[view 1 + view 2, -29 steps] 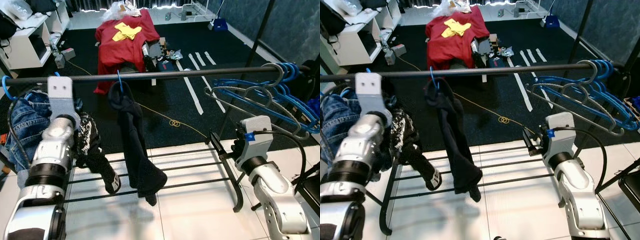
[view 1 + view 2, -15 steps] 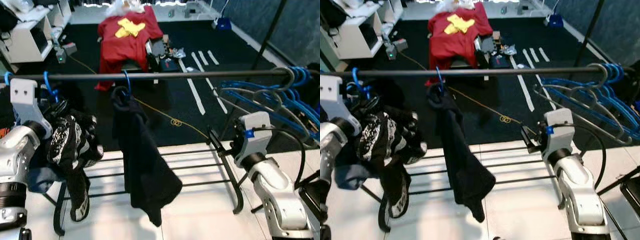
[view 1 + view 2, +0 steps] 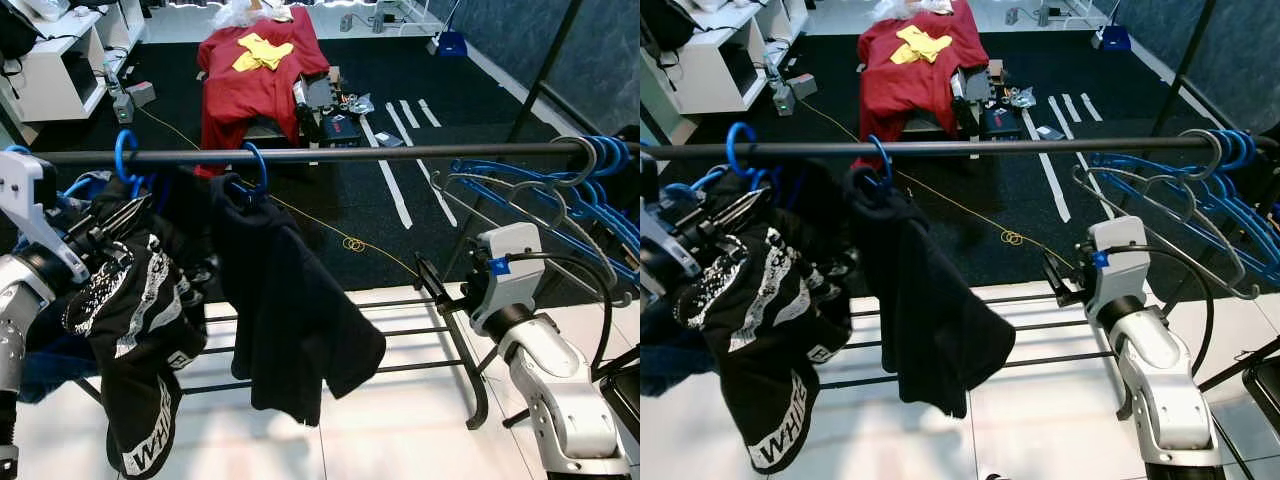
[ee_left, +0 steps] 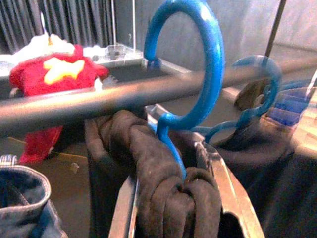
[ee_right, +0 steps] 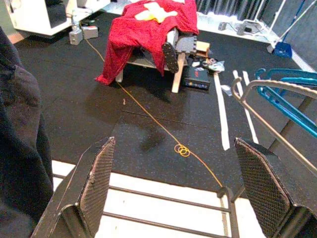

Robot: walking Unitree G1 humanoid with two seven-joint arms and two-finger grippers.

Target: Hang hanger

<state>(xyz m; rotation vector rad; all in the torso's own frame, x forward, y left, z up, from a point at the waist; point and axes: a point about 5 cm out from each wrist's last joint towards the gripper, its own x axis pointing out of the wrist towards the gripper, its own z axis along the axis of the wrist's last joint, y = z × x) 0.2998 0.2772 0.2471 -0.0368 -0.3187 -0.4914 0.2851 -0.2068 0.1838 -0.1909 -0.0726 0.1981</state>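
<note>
Moved: hanger (image 3: 126, 160) hook now over rail (image 3: 380, 152), beside dark shirt (image 3: 290, 310). Left gripper (image 4: 173, 198) fingers clenched on hanger neck; right gripper (image 5: 183, 193) fingers released, below rail.

Both arms are silver, jointed metal with black bands at the wrists. The right arm (image 3: 545, 385) carries a pale grey wrist block with a small blue tab and a looping black cable. The right gripper (image 5: 181, 191) has 2 black, cross-hatched fingers (image 5: 97, 176).
</note>
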